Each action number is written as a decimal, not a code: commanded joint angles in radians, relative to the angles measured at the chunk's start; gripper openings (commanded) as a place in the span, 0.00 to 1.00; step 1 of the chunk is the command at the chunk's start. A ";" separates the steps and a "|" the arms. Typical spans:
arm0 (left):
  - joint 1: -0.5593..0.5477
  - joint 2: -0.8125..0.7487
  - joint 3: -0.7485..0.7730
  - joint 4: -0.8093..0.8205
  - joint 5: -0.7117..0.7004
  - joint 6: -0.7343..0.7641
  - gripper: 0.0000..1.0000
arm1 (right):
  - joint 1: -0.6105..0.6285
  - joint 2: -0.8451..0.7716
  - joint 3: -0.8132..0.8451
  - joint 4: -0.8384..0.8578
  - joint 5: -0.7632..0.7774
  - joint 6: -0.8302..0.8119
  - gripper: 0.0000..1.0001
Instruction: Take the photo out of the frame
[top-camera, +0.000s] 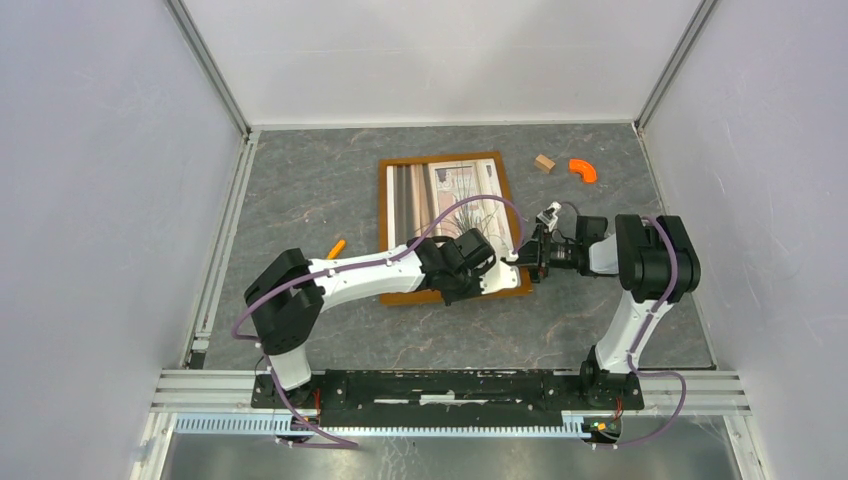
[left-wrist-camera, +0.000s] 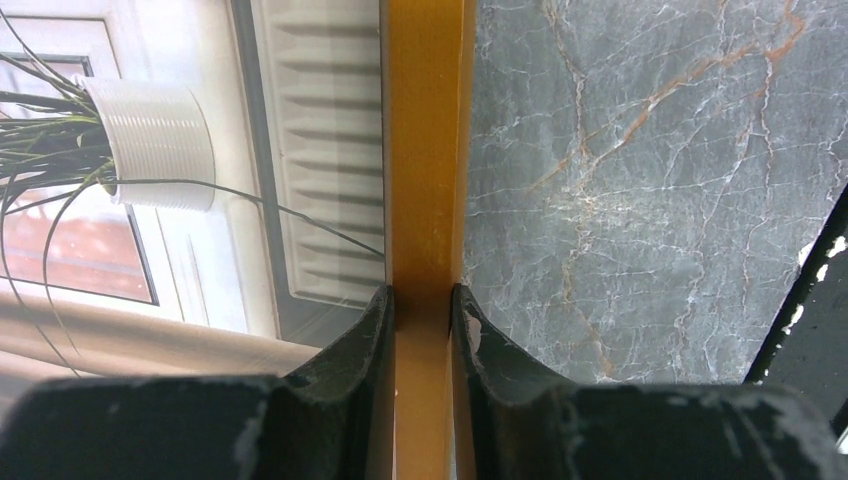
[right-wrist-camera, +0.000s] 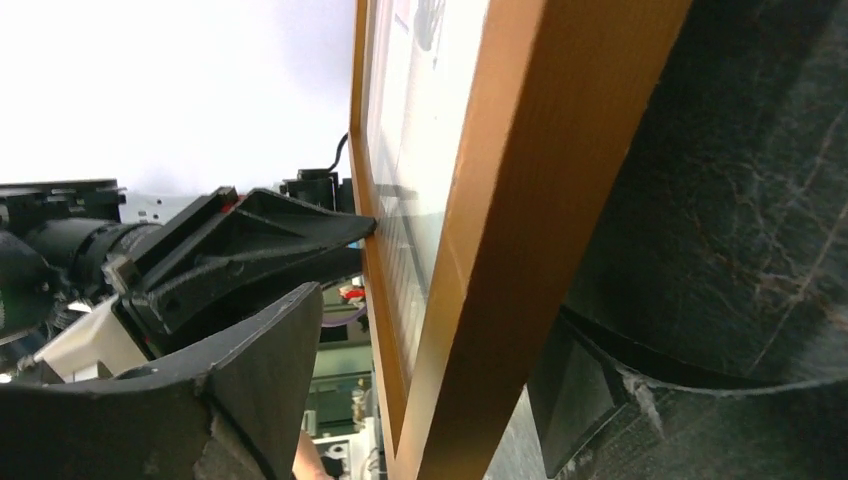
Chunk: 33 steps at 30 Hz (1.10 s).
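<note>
Frame (top-camera: 440, 159) is tilted, near right part held up off table (top-camera: 300, 200), mid-field, with photo (left-wrist-camera: 200, 150) in it, picture side up. A small block (top-camera: 544, 163) and an orange curved piece (top-camera: 583, 170) sit well apart beyond its far right corner.

Left gripper (left-wrist-camera: 422, 305) is pressed together on the frame's wooden border near the near right corner: one finger on the photo side, the other on the table side, with wood between them.

Right gripper (right-wrist-camera: 440, 320) is spread, straddling the adjacent right edge. One finger is close under the wood; the other stands apart from the front face and is not clamped.

Handling, as judged:
- The frame is stiff and light for its size, but long, so a single corner grip would let it swing. Two holds on the border suit it.
- The front looks glazed and slick. Keep fingers off it.
- The photo is thin, bends easily and creases at a pinch. It probably comes out from the back, so the frame likely needs turning first.
- The backing side is not visible.
</note>
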 joint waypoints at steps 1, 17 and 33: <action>-0.014 -0.006 0.046 0.062 0.008 -0.016 0.09 | 0.021 0.040 -0.011 0.017 0.065 -0.009 0.72; -0.011 -0.021 0.106 -0.028 -0.030 -0.030 0.63 | 0.023 -0.140 -0.021 -0.046 0.091 -0.060 0.13; 0.194 -0.235 0.201 -0.201 0.004 -0.151 1.00 | -0.052 -0.310 0.369 -0.878 0.294 -0.569 0.00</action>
